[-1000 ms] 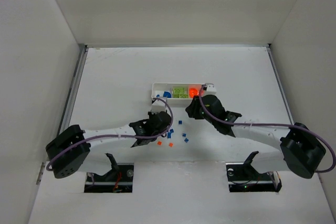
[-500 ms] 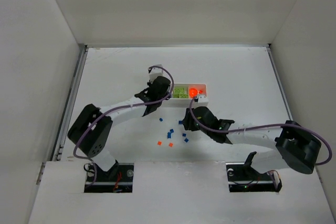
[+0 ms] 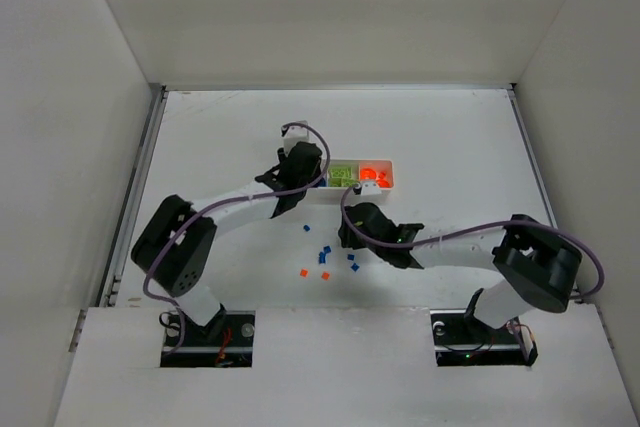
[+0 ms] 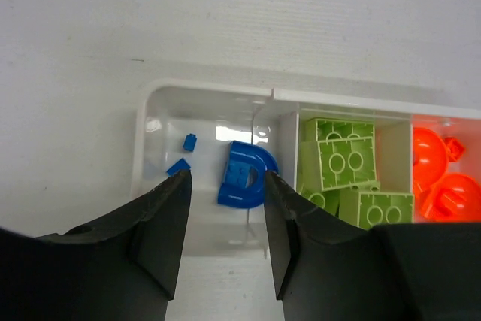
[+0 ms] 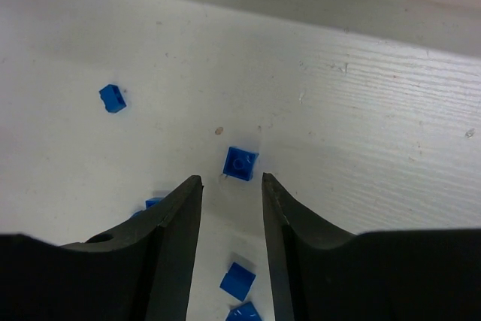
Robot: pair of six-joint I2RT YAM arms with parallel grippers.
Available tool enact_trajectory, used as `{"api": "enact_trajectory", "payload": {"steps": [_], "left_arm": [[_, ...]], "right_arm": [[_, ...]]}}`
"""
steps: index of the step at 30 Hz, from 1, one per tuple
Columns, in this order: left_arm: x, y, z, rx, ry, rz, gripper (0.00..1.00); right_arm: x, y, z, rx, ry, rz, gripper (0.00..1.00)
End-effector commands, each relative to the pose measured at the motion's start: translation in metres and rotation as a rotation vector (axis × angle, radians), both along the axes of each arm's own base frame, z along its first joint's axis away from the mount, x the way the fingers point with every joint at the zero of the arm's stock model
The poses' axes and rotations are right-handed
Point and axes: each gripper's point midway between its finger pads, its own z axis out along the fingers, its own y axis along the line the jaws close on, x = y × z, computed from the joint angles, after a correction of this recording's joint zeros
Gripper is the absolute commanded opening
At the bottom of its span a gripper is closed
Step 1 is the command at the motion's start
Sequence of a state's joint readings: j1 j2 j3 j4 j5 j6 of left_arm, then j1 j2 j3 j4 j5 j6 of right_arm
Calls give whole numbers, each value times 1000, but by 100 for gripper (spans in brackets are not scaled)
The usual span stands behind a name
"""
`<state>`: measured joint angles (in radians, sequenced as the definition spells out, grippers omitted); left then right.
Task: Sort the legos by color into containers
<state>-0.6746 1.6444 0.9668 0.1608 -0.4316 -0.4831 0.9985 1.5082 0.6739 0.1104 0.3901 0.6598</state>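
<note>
My right gripper [image 5: 231,182] is part open and empty, with a blue brick [image 5: 241,164] just ahead of its tips. I should drop squarely astride it, then close. My left gripper [image 4: 225,180] gapes empty over the tray [image 4: 148,96].

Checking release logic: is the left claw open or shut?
Open. The left claw is spread with nothing in its gap; a blue arch piece lies in the tray's end compartment below.

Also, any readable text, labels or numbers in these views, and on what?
None readable: no print shows on the tray, the legos, the table, the left gripper or the right gripper. Any stud embossing is too small to tell.
</note>
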Motion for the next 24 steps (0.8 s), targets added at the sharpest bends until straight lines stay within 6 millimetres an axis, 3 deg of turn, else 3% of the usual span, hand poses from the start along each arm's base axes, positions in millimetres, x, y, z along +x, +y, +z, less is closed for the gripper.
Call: {"api": "enact_trajectory", "payload": {"steps": [1,6,11,17,20,24], "left_arm": [[-16,12,42,-56,-98,1,41],[-56,31,37,-69,-102,-5,41],[-95,51,18,-40,-61,-4,41],[-123,60,-5,-28,1,-13,41],[-130,61,-12,-45,15,-14,42],[-135,62,-18,-58,22,-10,42]], "right_arm": [[8,12,7,2,-18,-25,42],[9,15,-2,-38,9,-32,37],[10,15,-12,-89,45,-49,33],[14,11,-17,-138,48,-86,21],[13,14,-7,-123,27,-82,19],[15,26,32,-48,-28,-38,19]]}}
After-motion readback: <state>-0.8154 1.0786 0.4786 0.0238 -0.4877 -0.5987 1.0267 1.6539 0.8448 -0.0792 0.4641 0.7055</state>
